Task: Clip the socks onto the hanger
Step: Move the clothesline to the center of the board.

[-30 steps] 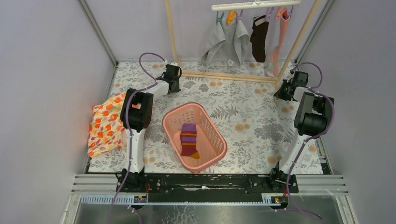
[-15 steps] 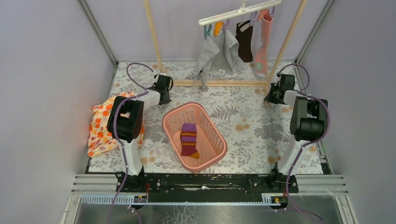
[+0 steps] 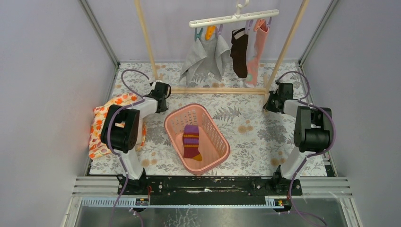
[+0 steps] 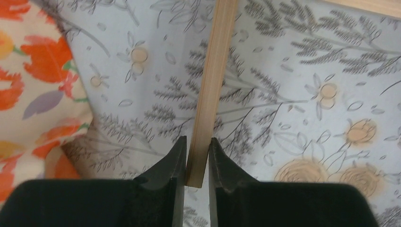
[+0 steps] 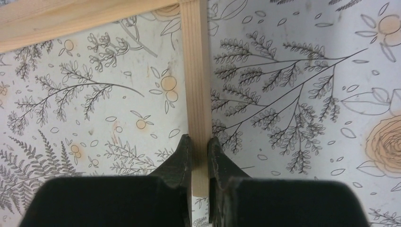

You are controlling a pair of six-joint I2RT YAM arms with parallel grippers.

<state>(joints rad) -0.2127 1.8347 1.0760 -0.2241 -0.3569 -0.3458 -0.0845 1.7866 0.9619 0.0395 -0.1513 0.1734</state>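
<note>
The purple striped sock (image 3: 191, 140) with an orange toe lies in the pink basket (image 3: 221, 140). The white bar hanger (image 3: 234, 18) hangs on the wooden rack at the back, with coloured clips beneath it. My left gripper (image 3: 161, 90) is shut on the rack's left wooden foot (image 4: 215, 85), which sits between the jaws of the left gripper (image 4: 196, 142). My right gripper (image 3: 273, 98) is shut on the rack's right wooden foot (image 5: 196, 71), which shows between the jaws of the right gripper (image 5: 199, 139). Both are far from the sock.
A grey cloth (image 3: 203, 56), a dark brown sock (image 3: 239, 52) and a long pink sock (image 3: 255, 52) hang from the hanger. The rack's base bar (image 3: 217, 90) lies just behind the basket. A floral orange cloth (image 3: 106, 123) lies at the left edge.
The wooden rack with the hanger has slid toward the near side and leftward. Both grippers moved nearer with it, still holding its feet. The sock and basket have not moved.
</note>
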